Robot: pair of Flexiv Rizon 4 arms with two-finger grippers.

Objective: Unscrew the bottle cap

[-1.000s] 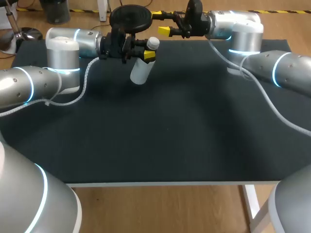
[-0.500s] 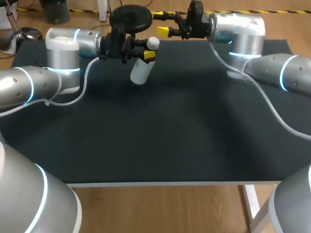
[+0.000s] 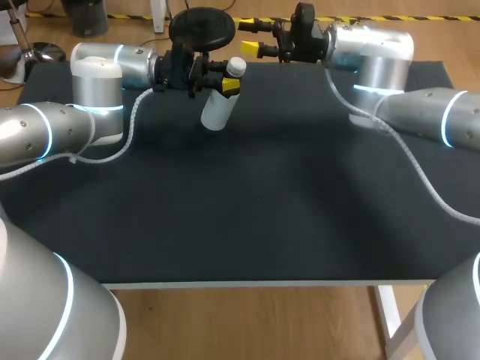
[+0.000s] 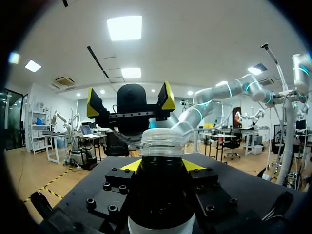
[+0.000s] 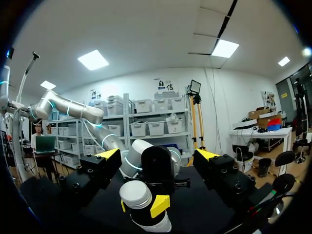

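The left gripper (image 3: 227,85) is clamping the white plastic bottle (image 3: 217,111) near its shoulder, just under the white ribbed screw cap (image 3: 235,67). It is holding the bottle tilted at the far part of the black-covered table (image 3: 262,195), w/ the cap pointing toward the right arm. The right gripper (image 3: 251,37) is standing wide open near the cap and is not touching it.

The step in hand is probably bringing the right fingers around the cap. To do it well, the right gripper should be lining up w/ the cap axis and advancing until the pads are covering the ribs only, not the neck. Then it should be closing firmly before any turn. The left grip must be firm enough that the bottle is not spinning together w/ the cap.

Hard to judge: whether the cap is already loosened, since the thread is hidden. In the head view one left finger is hiding behind the bottle. In both wrist views the bottle's lower part is cut off, and in the left one its upper body is black.
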